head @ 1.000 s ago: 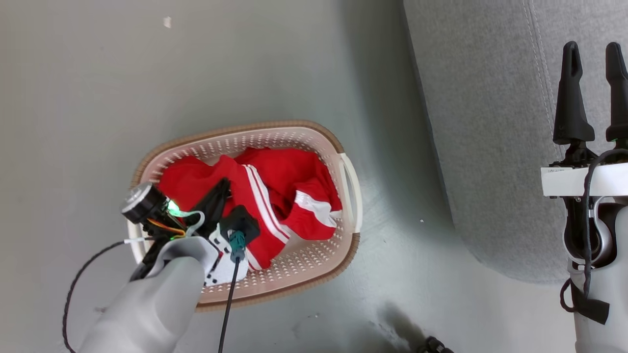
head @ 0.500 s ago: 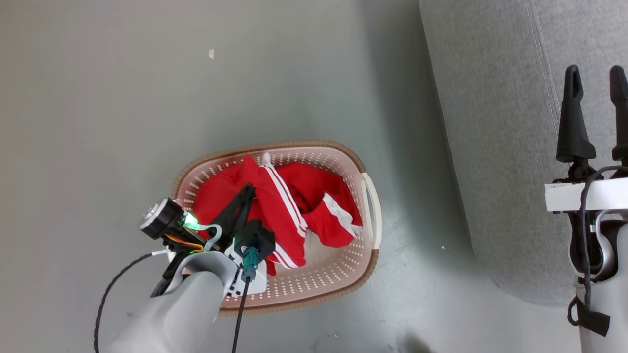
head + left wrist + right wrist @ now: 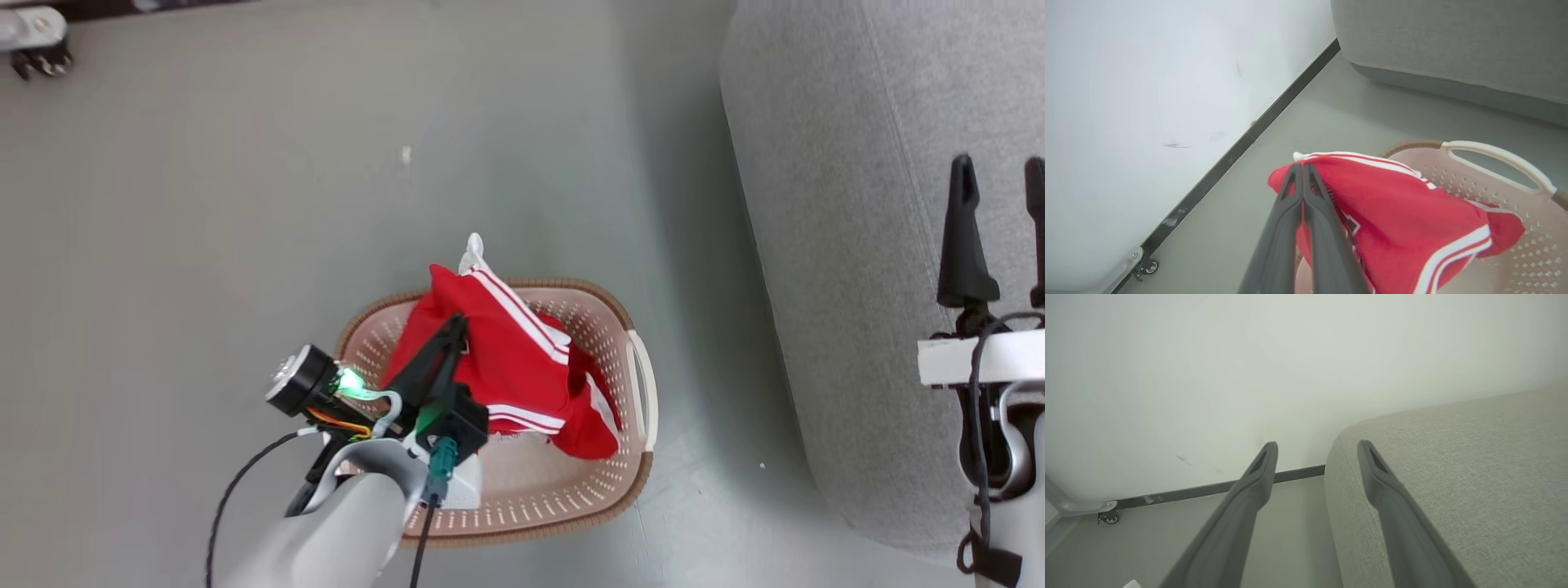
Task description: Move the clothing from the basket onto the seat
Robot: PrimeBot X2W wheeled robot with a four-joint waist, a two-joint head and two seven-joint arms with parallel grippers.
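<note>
in the lower middle of the head view, the left gripper [image 3: 459, 323] has its fingers pressed together on a fold of the clothing [image 3: 510, 359], which hangs from the tips as a red peak above the basket [image 3: 571, 500]. the left wrist view confirms it: both fingers meet at the tips with cloth bunched beside them. the lower hem trails inside the basket, toward its right handle. the seat [image 3: 849, 245] occupies the right side of the frame, apart from the basket, with bare floor [image 3: 702, 367] between. the right gripper [image 3: 1002, 163] stands at the right edge over the seat, fingers apart, holding nothing.

procedure, as a judgement: keep the left fingers clamped and raise until the hem clears the rim; a hem snagged on rim or handle may drag the light basket. then carry the cloth rightward over the seat edge, lower it onto the cushion, and only then release. whether a second garment lies beneath cannot be told; check the basket afterwards.

change from the earlier frames: the camera has moved, so the basket's shift toward the lower right of the frame is no move of the basket. relative to the basket, the cloth stands higher: it lay spread over the bottom, and now it is gathered, its white tip past the far rim and more perforated bottom exposed. a caster [image 3: 37, 53] now shows at the upper left. the right gripper's spread is unchanged.
</note>
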